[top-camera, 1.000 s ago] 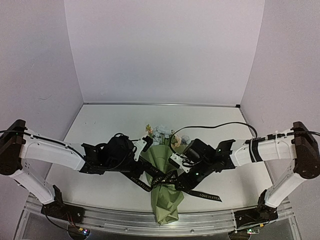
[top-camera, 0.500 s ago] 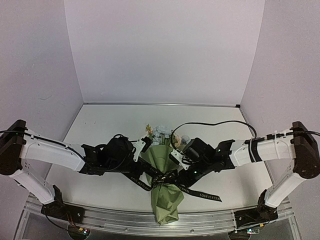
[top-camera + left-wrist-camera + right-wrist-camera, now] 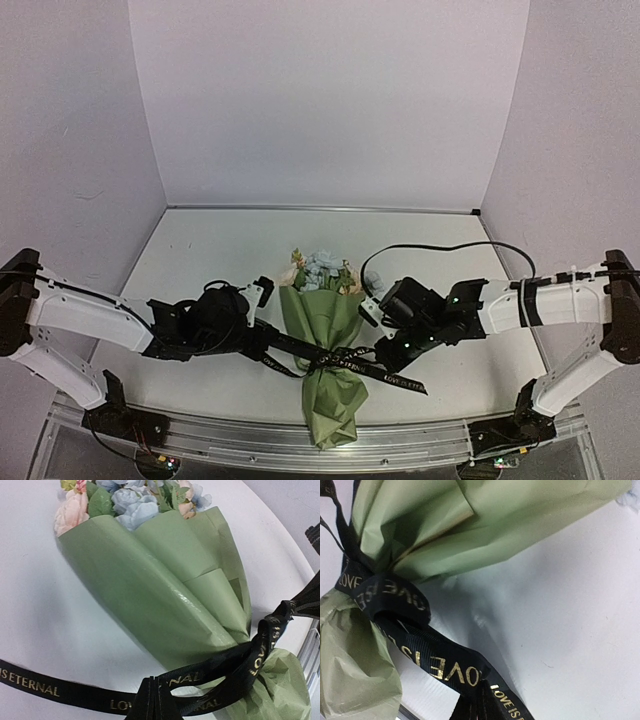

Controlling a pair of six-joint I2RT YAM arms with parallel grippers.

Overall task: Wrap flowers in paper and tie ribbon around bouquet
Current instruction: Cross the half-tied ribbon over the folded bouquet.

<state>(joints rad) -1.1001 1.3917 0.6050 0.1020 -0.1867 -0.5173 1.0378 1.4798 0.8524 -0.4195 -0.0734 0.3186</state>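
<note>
Fingers closed tight: left fingers (image 3: 258, 343) and right fingers (image 3: 384, 351) each pinch the ribbon (image 3: 300, 350), knotted around the bouquet (image 3: 322, 325) on the tabletop (image 3: 200, 250). Pull outward evenly and low, so you cinch without dragging the paper (image 3: 165, 595).

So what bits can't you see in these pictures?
Stems of the flowers: every view, wrapped inside the paper.
Left pincer tips: top view, under the arm.
Ribbon end: left wrist view, cut off by the left edge.
</note>
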